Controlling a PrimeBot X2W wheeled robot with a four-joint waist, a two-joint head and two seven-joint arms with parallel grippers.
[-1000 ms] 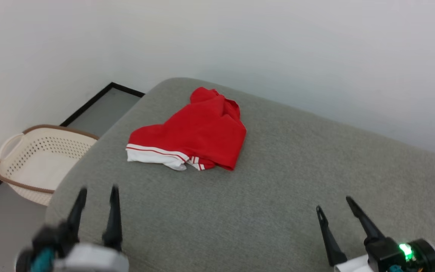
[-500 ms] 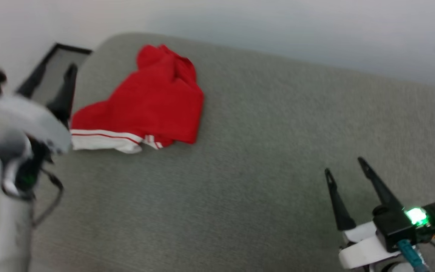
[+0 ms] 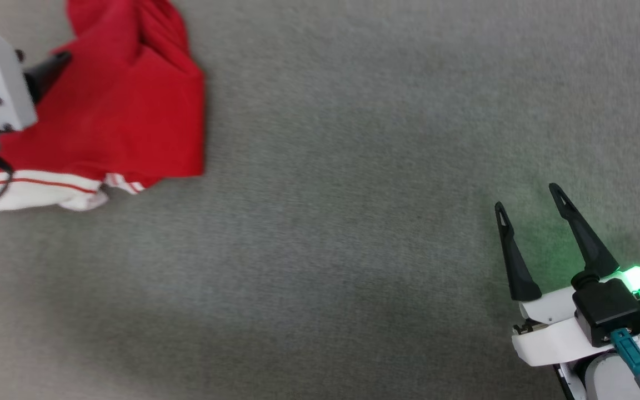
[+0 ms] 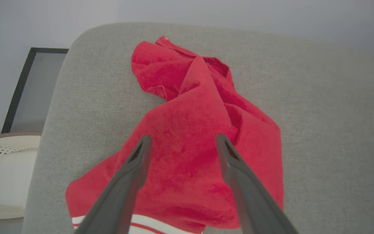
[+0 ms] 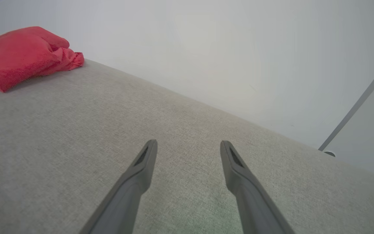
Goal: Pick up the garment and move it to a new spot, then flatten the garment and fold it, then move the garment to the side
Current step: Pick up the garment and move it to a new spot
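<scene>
The garment (image 3: 120,111), a red T-shirt with a white, red-striped sleeve edge, lies crumpled at the far left of the grey cushion. My left gripper (image 4: 182,138) is open above the middle of the garment (image 4: 190,107), one finger on each side of a raised fold. In the head view its pale housing and one dark fingertip (image 3: 56,60) lie over the shirt's left part. My right gripper (image 3: 526,195) stands open at the lower right, far from the shirt, with nothing between its fingers. The right wrist view has the garment (image 5: 21,52) far off to the left of the right gripper (image 5: 188,142).
A wide grey cushion (image 3: 353,233) carries everything and stretches bare between the shirt and my right gripper. A cream perforated basket (image 4: 2,175) stands on the floor beyond the cushion's left edge. A pale wall (image 5: 206,48) runs behind the cushion.
The head camera has tipped down and swung, so the picture has shifted. My left arm has moved from the lower left and reached over the garment. The right gripper stays open.
</scene>
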